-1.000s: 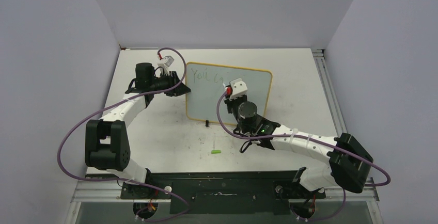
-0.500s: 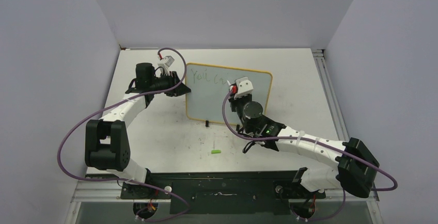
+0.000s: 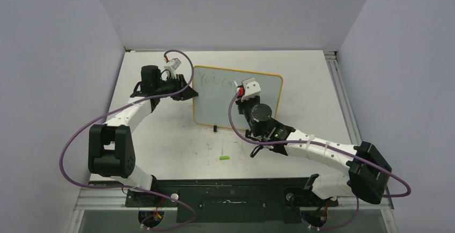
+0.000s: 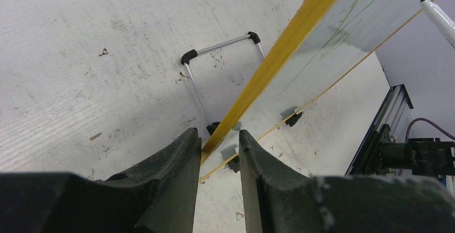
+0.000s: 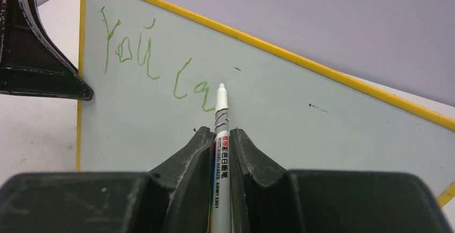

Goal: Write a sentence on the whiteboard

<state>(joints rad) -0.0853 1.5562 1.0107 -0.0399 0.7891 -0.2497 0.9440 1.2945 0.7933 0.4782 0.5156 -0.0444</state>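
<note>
The whiteboard, pale with a yellow frame, stands tilted at the table's middle back. My left gripper is part open around its left edge. In the left wrist view the yellow frame runs down between that gripper's jaws. My right gripper is shut on a white marker, whose tip sits at the board just right of the writing. The sentence is thin green handwriting that reads roughly "You ca" along the top left. From above, the right gripper is in front of the board's upper middle.
A small green cap lies on the table in front of the board. A black clip foot sits at the board's lower edge. A wire stand props the board from behind. A metal rail borders the table's right side.
My right gripper with the marker has shifted a little right and up along the board, and the green writing has no new letter. The left gripper and the board have not moved.
</note>
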